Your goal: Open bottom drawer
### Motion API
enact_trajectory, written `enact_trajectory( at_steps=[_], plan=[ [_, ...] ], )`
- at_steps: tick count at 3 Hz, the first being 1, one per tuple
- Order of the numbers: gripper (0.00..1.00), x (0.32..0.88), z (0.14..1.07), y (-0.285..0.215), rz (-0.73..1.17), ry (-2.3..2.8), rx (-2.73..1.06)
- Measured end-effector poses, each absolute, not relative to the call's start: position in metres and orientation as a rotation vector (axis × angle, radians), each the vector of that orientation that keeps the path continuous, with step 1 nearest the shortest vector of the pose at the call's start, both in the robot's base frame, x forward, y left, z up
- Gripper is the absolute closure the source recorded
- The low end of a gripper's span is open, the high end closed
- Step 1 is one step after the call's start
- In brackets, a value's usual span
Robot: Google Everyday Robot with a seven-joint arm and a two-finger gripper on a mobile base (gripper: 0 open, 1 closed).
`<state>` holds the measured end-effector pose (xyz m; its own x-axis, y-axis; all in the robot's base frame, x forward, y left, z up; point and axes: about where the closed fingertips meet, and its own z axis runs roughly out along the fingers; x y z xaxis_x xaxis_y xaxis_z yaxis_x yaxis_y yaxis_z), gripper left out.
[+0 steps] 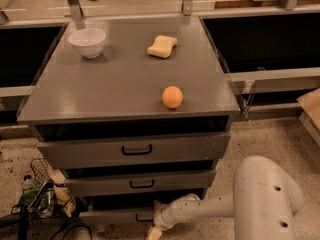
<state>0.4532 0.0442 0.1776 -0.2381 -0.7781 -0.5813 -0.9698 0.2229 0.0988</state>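
The bottom drawer (112,216) is the lowest and thinnest grey front of the cabinet, near the lower edge of the camera view. Its small black loop handle (144,217) shows just left of my wrist. A dark gap lies above this front, between it and the middle drawer (140,183). My gripper (154,231) is at the drawer's handle, low at the frame's edge and partly cut off. My white arm (215,209) reaches in to it from the lower right.
The top drawer (135,150) is the tallest front. On the cabinet top (100,94) sit an orange (172,97), a yellow sponge (162,46) and a white bowl (87,42). Bottles, bags and cables (40,199) clutter the floor at lower left.
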Motion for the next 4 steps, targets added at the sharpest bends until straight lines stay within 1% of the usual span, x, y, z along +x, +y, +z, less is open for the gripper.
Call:
enact_trajectory(
  at_steps=[2, 3, 4],
  plan=[
    [0.0, 0.448, 0.186, 0.047, 0.671, 2.076, -1.61],
    [0.0, 0.439, 0.202, 0.045, 0.804, 2.06, -1.555],
    [0.0, 0.428, 0.216, 0.033, 0.872, 1.997, -1.558]
  ],
)
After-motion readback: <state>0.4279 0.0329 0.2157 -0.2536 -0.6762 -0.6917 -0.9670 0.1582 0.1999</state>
